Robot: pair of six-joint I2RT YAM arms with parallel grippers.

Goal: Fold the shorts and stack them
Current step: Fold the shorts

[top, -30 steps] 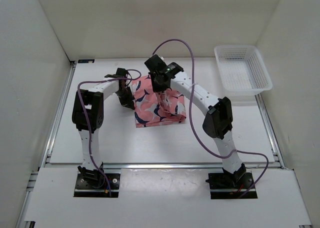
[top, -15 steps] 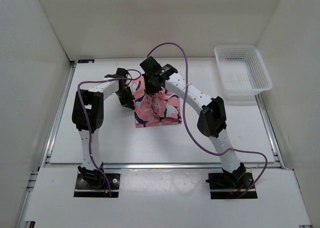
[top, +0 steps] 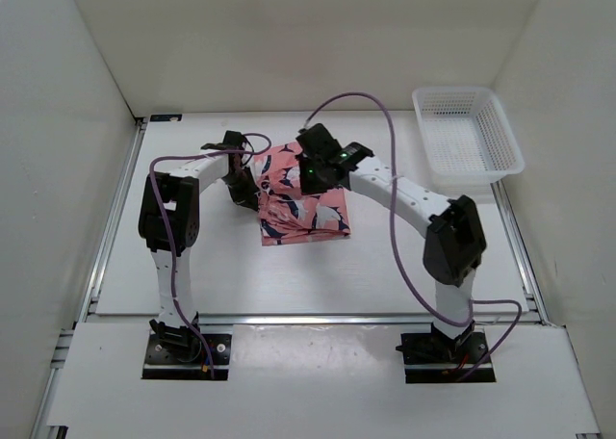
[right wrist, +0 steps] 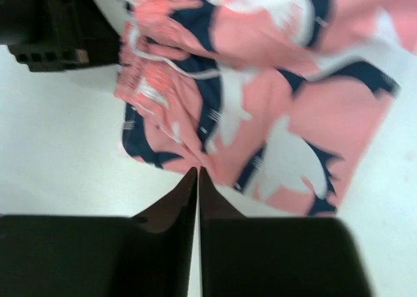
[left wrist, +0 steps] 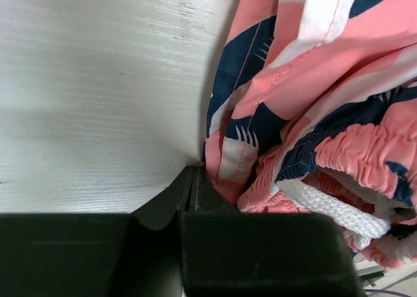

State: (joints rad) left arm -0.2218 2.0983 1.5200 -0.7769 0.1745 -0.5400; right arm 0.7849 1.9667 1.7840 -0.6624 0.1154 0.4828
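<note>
Looking down on the table (top: 192, 266), we see the shorts (top: 308, 218) lying as a rumpled, part-folded bundle near the middle. They sit a bit closer to the far edge than the near one, and well apart from the white mesh basket (top: 472, 174) at the far right corner.

The bundle is approx as wide as it is deep, so we can't call a clear long axis from above. Its near edge runs roughly parallel to the table's near edge, slightly tilted. The waist end points to the table's left edge: the gathered waistband (left wrist: 352, 150) and white drawstring (left wrist: 332, 209) show in the left wrist view, right by the left claw (left wrist: 193, 180). The flatter part lies toward the right & near edges; the part nearer the far edge is bunched up.

The left claw sits at the shorts' left side, fingers clenched tight, tips touching the fabric edge w/ the table beneath. We can't tell whether any cloth is caught btwn them.

The right claw (right wrist: 197, 174) is over the bundle's far half in the top view. Its fingers are pressed together too, w/ nothing btwn them. In its own view the tips point at the shorts' edge, where cloth meets bare table. We can't tell if it touches the fabric.
</note>
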